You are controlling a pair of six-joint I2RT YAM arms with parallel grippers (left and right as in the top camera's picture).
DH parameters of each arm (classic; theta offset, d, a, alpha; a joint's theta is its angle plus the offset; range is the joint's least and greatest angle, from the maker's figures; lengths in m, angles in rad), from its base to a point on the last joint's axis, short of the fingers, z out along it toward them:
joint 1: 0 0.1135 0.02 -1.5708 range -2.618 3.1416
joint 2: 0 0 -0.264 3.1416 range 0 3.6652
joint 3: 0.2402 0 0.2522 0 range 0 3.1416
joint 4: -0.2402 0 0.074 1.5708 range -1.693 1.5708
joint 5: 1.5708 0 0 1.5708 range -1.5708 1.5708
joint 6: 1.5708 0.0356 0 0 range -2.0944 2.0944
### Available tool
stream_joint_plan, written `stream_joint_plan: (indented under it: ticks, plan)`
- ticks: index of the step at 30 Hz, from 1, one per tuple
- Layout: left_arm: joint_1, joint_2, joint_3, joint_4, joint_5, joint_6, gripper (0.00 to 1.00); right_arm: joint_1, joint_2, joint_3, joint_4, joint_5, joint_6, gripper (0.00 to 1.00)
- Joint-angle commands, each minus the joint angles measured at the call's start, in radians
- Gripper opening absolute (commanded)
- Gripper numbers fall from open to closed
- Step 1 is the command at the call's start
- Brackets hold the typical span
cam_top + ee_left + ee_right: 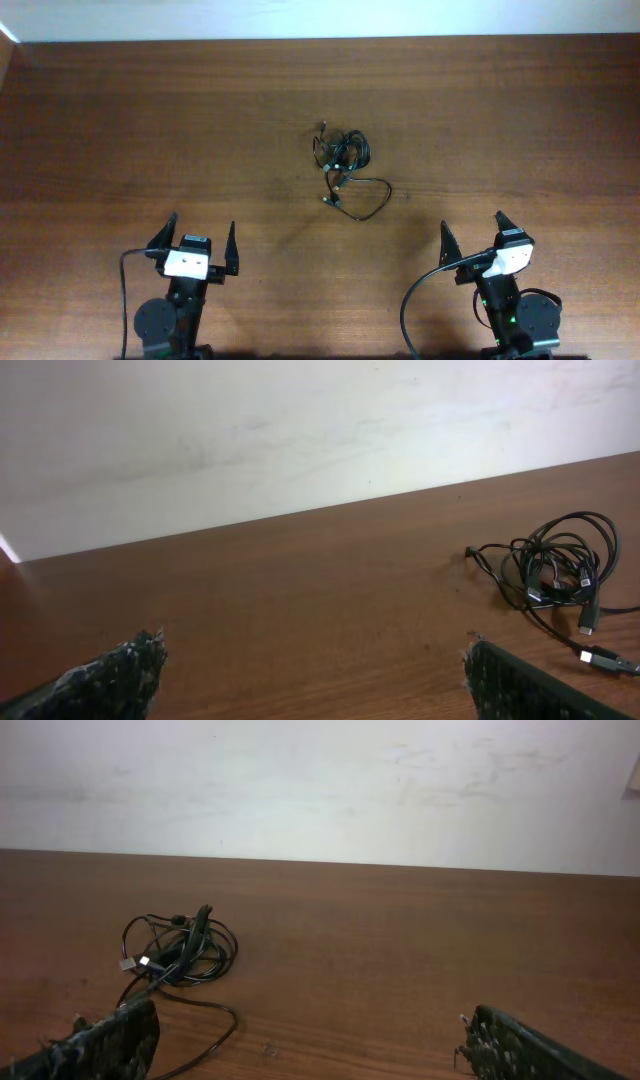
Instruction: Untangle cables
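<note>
The cables (345, 165) lie as one small tangle of thin black cords with silvery plug ends, at the middle of the brown table, with one loop trailing toward the front. My left gripper (200, 238) is open and empty at the front left, well short of the tangle. My right gripper (472, 232) is open and empty at the front right. The tangle shows at the right in the left wrist view (555, 570), beyond the open jaws (312, 670). It shows at the left in the right wrist view (180, 952), beyond the open jaws (305, 1040).
The brown wooden table (120, 130) runs back to a white wall (300, 420). The arms' own thicker black cables (410, 305) hang at the front edge.
</note>
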Motion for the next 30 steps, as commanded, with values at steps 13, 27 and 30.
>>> stream_joint_plan:
  ticks: [13,27,30]
  plan:
    - [-0.002,0.143,0.114,0.071,0.104,-0.002,0.99,0.005,0.032,0.127,-0.102,-0.138,0.151,0.99]
    - [-0.002,0.889,0.770,-0.212,0.341,-0.001,0.99,0.005,0.459,0.686,-0.494,-0.139,0.146,0.99]
    - [-0.002,1.040,0.945,-0.357,0.366,0.005,0.99,0.005,0.568,0.806,-0.584,-0.139,0.139,0.99]
